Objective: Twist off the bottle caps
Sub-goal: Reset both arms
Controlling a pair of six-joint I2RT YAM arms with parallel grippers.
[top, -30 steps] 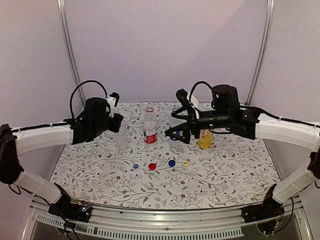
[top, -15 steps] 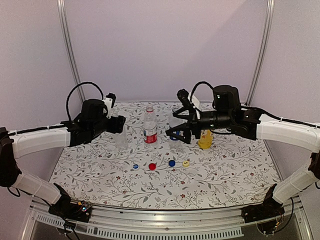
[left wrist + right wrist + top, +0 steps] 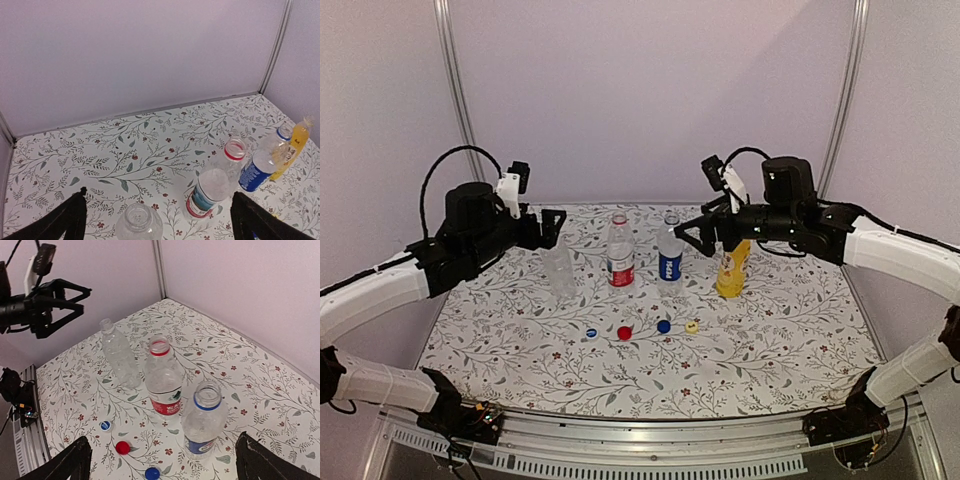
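- The left gripper [image 3: 87,299] hangs above the far left part of the floral worktop [image 3: 770,350], its fingers spread wide and holding nothing.
- The right gripper [image 3: 694,236] hovers over the far right part, also spread wide and empty.
- Four bottles stand upright in a row along the far half of the worktop, from left to right:
  - a plain clear bottle [image 3: 560,268]
  - a red-white label bottle [image 3: 620,252]
  - a blue label bottle [image 3: 669,252]
  - a yellow bottle [image 3: 730,268], partly behind the right gripper
- The three clear bottles show open necks.
- Four loose caps lie in a row near the middle of the worktop, on the near side of the bottles: a blue-white cap [image 3: 591,333], a red cap [image 3: 625,333], a blue cap [image 3: 663,326] and a yellow cap [image 3: 691,326].
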